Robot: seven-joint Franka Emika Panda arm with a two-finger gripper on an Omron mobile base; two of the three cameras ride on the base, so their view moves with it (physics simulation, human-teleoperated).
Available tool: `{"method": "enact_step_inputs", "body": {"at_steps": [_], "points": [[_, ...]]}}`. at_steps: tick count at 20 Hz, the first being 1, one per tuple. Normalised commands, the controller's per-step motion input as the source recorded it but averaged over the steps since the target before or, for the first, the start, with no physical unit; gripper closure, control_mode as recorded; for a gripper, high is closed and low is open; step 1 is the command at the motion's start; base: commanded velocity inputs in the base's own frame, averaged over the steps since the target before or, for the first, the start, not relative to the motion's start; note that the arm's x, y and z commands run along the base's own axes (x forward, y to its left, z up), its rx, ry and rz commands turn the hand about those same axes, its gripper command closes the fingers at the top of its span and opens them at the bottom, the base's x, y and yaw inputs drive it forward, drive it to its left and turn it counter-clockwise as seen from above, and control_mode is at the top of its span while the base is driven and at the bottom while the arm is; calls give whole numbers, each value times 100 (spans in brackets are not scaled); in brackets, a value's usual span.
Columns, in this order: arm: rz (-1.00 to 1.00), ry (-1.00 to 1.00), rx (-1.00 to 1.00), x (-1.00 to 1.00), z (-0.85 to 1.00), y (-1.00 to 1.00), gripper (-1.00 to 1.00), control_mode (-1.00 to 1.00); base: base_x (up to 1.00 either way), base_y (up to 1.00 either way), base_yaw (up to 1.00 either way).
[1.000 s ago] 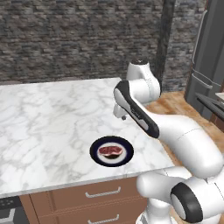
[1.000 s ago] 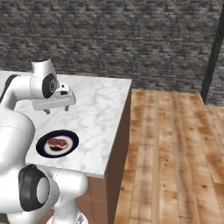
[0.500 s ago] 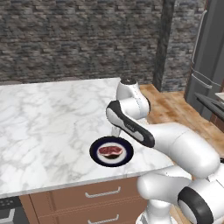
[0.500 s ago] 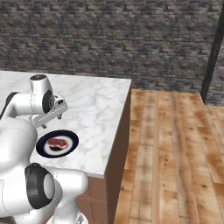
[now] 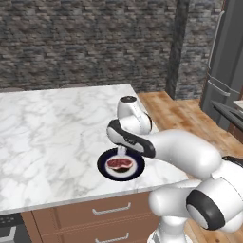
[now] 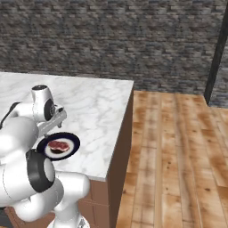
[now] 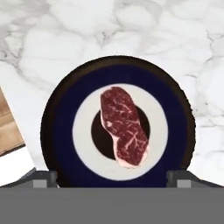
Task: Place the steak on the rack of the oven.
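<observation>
The gripper (image 7: 112, 177) is held pointing straight down, its fingers (image 7: 41, 178) spread wide with nothing between them. Directly beneath it the steak (image 7: 124, 127), an oval slab of marbled red meat, is seen lying flat at the centre of a round dark plate (image 7: 175, 109). The plate is set near the edge of a glossy white marble counter (image 5: 52, 128).

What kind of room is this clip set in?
A rendered home kitchen, most likely: a marble counter over wooden drawers, a steak on a plate, stone-brick walls.
</observation>
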Motion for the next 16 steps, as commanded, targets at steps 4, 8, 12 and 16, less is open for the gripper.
{"method": "enact_step_inputs", "body": {"at_steps": [4,8,12,16], "points": [[-3,0,0,1,-32,12,-100,-100,0,0,0],[0,0,-4,12,-45,0,-100,-100,0,0,0],[0,0,-11,5,-39,0,-100,-100,0,0,0],[0,1,-3,9,-35,0,-100,-100,0,0,0]]}}
